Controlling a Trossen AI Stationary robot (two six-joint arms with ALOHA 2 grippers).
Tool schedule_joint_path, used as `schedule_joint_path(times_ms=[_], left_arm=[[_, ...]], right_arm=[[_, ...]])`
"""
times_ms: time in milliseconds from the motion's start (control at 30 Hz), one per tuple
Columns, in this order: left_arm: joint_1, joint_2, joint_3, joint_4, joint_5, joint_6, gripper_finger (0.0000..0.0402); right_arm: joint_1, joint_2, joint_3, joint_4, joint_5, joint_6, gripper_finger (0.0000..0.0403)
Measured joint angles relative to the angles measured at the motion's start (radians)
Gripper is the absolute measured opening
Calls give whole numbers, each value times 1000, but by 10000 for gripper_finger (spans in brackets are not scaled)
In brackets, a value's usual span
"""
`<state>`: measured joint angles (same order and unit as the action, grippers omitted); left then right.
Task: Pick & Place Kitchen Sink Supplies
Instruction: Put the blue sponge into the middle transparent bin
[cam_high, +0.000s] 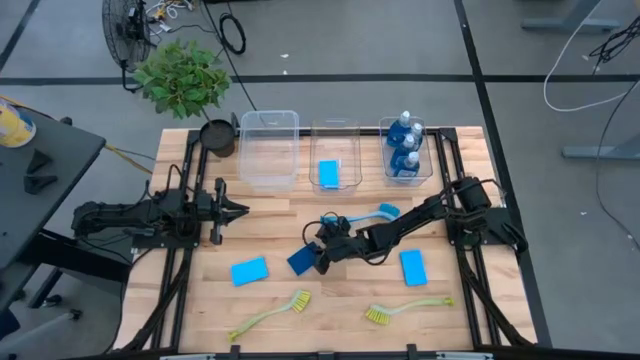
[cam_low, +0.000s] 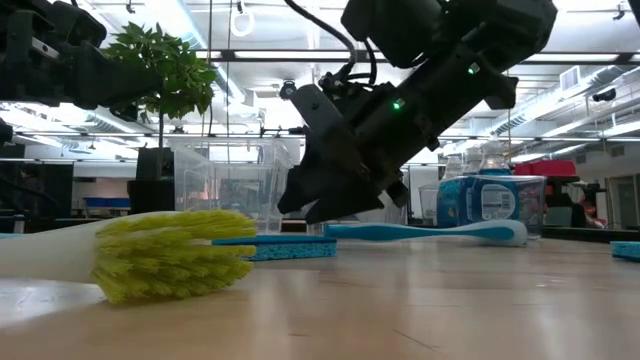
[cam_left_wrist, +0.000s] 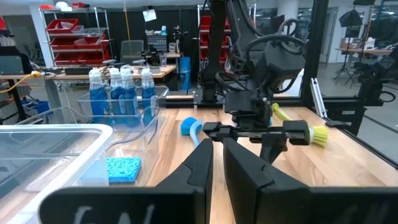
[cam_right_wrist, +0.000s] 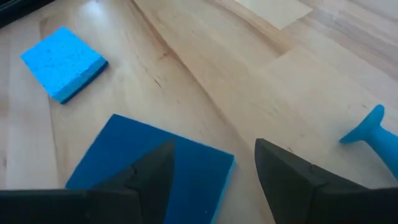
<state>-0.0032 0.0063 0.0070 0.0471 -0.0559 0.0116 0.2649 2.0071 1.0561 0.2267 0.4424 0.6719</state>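
high view: overhead, straight down, whole table (cam_high: 330, 300) and both arms
low view: tabletop level, yellow-green brush (cam_low: 170, 255) close in front, room behind
left wrist view: looks across table toward right arm, bottles (cam_left_wrist: 121, 93) in bin
right wrist view: very close, down on dark sponge (cam_right_wrist: 155, 165)
shared: dark sponge (cam_high: 302, 261), high and right wrist

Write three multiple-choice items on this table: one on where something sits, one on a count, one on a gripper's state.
1. Where is the right gripper?
A. Over the dark blue sponge
B. Inside the bottle bin
C. Beside the potted plant

2. How many brushes lie on the table?
A. One
B. Three
C. Five

3. How do the right gripper's fingers stand?
A. Shut on a brush
B. Open
C. Shut on a bottle

Key: 1 A, its wrist view shows the sponge under the fingers. 2 B, two yellow-green brushes, one blue brush. 3 B, a gap shows between them.
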Motion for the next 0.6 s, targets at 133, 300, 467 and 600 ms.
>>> schedule_joint_path(times_ms=[133, 300, 467, 600], left_arm=[[0, 0, 0, 0, 0, 0, 44], [0, 0, 0, 0, 0, 0, 44], [0, 0, 0, 0, 0, 0, 44], [0, 0, 0, 0, 0, 0, 44]], right_arm=[[0, 0, -19, 10, -28, 55, 224], [0, 0, -45, 14, -21, 97, 224], [4, 0, -50, 19, -50, 105, 224], [5, 0, -50, 26, -77, 102, 224]])
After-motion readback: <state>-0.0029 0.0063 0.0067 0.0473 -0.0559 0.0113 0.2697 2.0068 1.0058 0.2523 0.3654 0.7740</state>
